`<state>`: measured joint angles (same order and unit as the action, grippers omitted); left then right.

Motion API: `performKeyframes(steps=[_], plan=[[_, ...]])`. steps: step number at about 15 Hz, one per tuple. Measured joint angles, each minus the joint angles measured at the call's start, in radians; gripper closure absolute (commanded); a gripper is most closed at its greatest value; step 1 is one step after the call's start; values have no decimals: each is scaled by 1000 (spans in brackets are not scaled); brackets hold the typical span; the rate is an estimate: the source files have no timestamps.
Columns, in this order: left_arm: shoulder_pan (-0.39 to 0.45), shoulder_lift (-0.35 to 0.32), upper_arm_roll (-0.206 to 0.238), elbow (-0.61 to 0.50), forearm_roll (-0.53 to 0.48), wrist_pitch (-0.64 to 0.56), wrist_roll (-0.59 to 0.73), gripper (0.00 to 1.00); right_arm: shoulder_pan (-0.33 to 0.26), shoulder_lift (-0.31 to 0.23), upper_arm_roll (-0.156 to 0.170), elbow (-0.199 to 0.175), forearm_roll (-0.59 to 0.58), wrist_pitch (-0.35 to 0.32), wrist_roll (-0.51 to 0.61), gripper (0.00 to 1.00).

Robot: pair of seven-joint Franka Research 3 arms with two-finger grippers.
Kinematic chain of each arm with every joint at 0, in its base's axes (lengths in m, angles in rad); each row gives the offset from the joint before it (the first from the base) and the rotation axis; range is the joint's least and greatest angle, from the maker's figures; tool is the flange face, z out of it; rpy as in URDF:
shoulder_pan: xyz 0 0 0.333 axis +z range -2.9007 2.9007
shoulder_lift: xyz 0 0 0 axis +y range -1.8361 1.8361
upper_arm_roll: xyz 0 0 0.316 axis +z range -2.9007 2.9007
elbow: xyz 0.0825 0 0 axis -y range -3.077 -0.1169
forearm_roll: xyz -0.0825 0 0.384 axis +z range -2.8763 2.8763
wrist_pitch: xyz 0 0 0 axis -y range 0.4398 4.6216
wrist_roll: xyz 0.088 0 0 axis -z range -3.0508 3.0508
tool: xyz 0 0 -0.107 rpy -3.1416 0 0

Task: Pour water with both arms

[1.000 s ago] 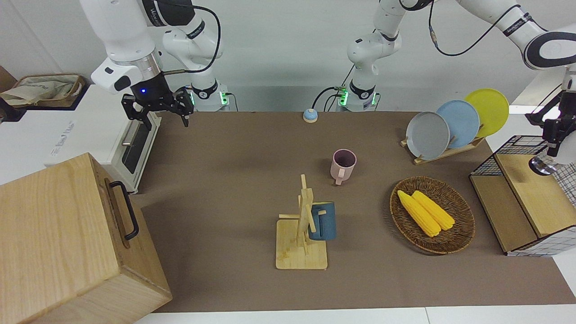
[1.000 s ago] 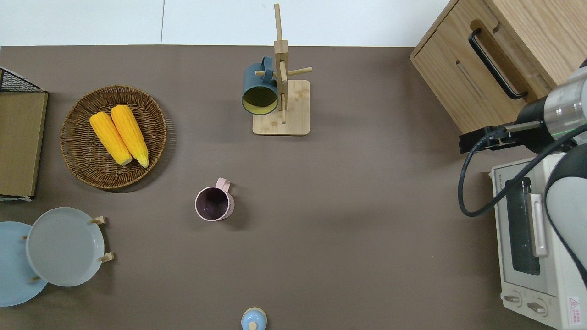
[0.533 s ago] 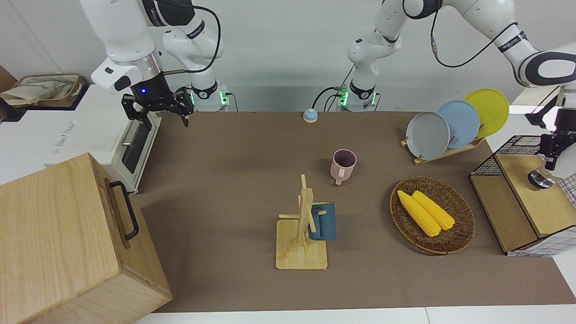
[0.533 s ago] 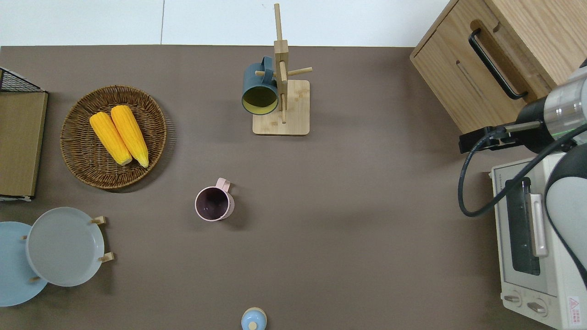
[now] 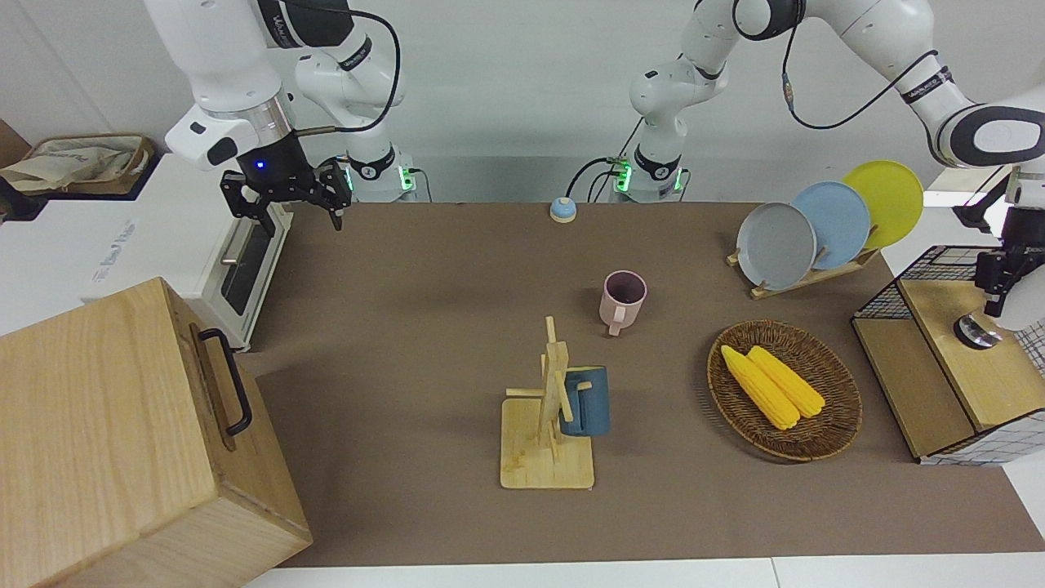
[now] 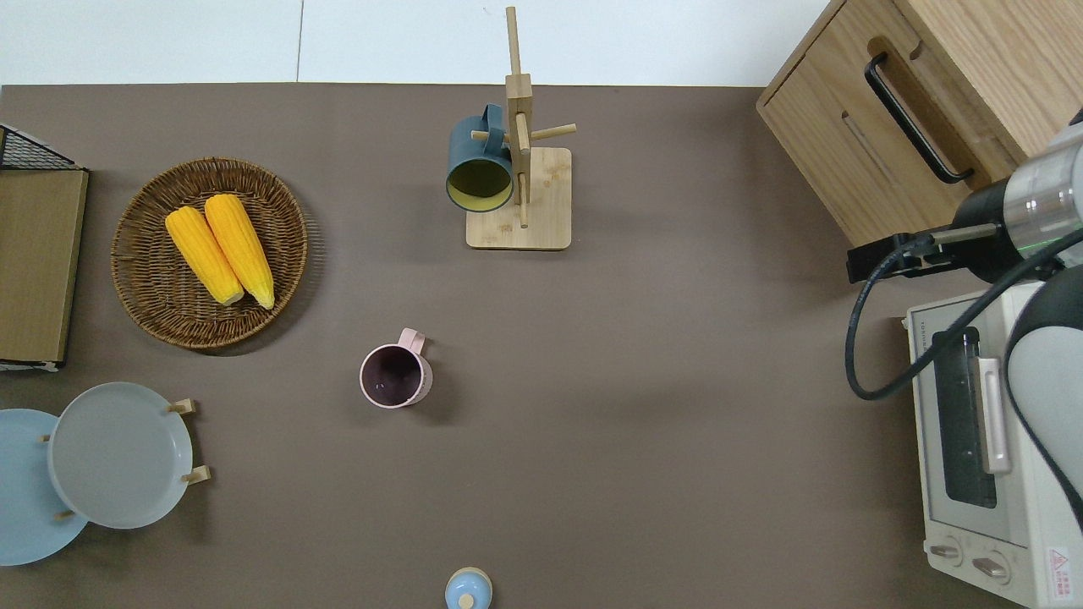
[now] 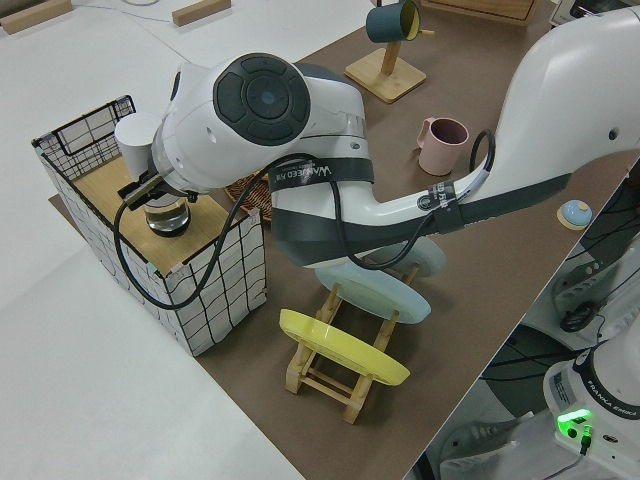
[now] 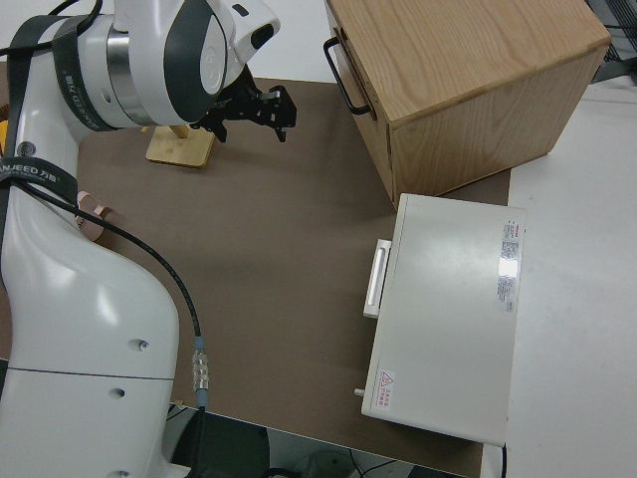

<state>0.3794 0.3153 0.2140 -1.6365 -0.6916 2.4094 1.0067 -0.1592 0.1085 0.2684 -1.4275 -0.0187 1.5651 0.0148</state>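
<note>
Front view: left gripper (image 5: 998,282) is holding a white-topped clear container (image 5: 978,332), fingers around it; right gripper (image 5: 282,204), parked, fingers spread downward.

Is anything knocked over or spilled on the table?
No, nothing looks wrong. The pink mug stands upright, the blue mug hangs on its wooden rack, two corn cobs lie in the basket, and the plates sit in their stand. No spills show.

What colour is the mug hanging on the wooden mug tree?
The mug is dark blue outside and yellow-green inside; the overhead view shows both best.
</note>
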Motion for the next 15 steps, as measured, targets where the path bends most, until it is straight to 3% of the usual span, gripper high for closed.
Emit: performKeyframes(steps=[1,9,12,15], plan=[[0,1,0,1,0,0,0,4,0,0,0,0,0,0,0,9],[0,2,7,26,13,-4,0,0,0,0,0,0,0,0,0,9],[-1,0,58,98,134,-182,-48,0,0,0,0,0,0,0,0,9],[-1,-2,79,151,204,-317,-128,0,0,0,0,0,0,0,0,9]])
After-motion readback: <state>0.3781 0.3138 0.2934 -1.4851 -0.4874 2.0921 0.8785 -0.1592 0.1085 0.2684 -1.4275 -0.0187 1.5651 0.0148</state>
